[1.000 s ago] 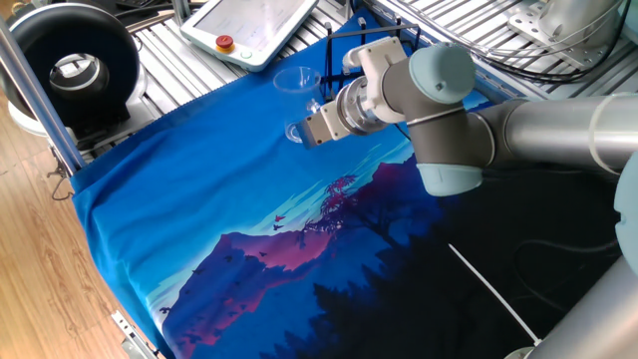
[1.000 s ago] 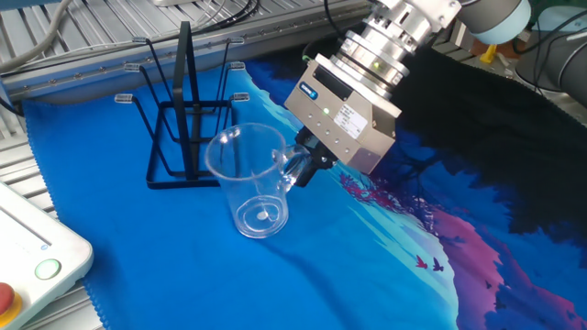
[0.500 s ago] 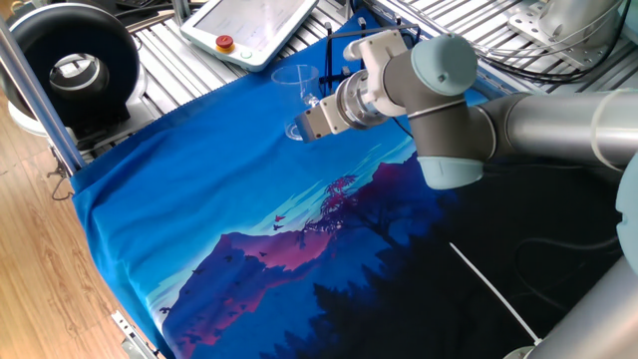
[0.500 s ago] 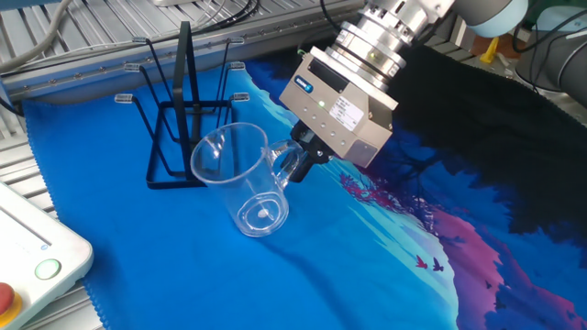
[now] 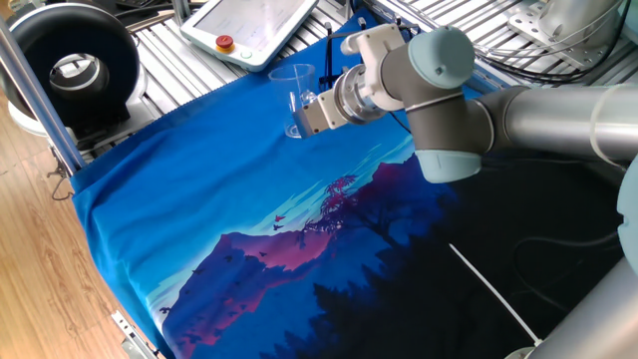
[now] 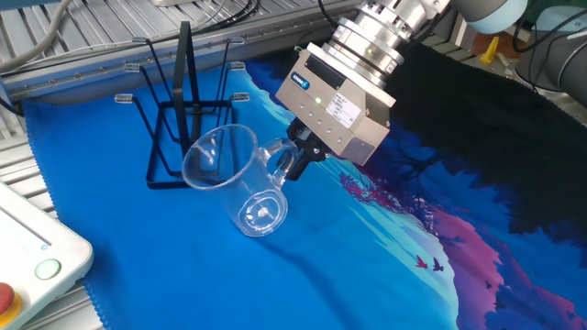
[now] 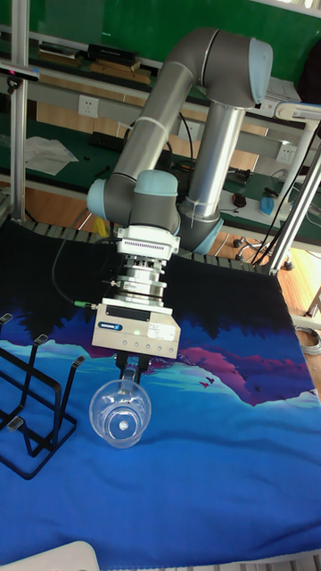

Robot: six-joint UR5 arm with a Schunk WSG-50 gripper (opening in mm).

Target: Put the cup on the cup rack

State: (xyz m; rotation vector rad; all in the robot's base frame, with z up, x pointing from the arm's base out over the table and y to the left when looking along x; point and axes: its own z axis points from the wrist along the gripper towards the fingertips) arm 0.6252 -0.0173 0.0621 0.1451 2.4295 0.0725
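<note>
The fingers (image 6: 292,161) pinch the handle of the small clear glass mug (image 6: 229,180), tilted near the bench's far corner, just beside the black wire cup rack (image 6: 183,110). Lifting looks underway; next the mug's mouth must turn onto an upright peg.

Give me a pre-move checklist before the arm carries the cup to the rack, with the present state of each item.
1. Gripper closed on the cup by its handle: ok.
2. Cup tilted, mouth leaning toward the cup rack: ok for hanging, though the base looks close to the blue cloth.
3. Cup fully lifted off the cloth: cannot tell.
4. Rack upright, pegs free of other cups: ok.
5. Path between cup and rack free of objects: ok.
6. White pendant away from the path: ok.
</note>
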